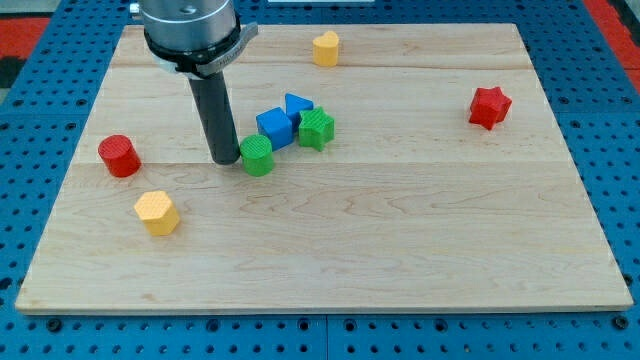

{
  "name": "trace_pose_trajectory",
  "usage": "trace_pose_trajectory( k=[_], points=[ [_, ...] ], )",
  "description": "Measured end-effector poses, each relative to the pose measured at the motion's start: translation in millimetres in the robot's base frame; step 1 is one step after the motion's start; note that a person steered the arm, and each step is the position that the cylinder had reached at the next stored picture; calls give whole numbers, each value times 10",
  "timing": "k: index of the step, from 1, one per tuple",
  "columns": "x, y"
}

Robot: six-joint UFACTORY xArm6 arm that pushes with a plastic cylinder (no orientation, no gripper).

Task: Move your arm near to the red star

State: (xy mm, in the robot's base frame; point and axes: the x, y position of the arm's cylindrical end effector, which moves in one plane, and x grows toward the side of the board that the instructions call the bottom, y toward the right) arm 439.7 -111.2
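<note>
The red star (490, 107), small and knobbly, sits alone near the table's (400, 250) right edge. My tip (225, 160), with no fingers, touches the green cylinder (257, 155) mid-table, beside the blue cube.

Bench (400, 250): pale wood, planked, visible grain, smooth satin finish. Red star (490, 107), green cylinder (257, 155), blue cube (275, 127), yellow hexagon (157, 212): matt plastic, finely ridged surfaces. Rod above my tip (224, 160): dark, smooth, slight sheen. Surround (40, 120): blue perforated sheet.
</note>
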Motion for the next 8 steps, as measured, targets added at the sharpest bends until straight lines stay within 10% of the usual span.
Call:
trace_pose_trajectory(
  k=[4, 8],
  points=[
    [231, 1012],
    [-530, 3606]
  ],
)
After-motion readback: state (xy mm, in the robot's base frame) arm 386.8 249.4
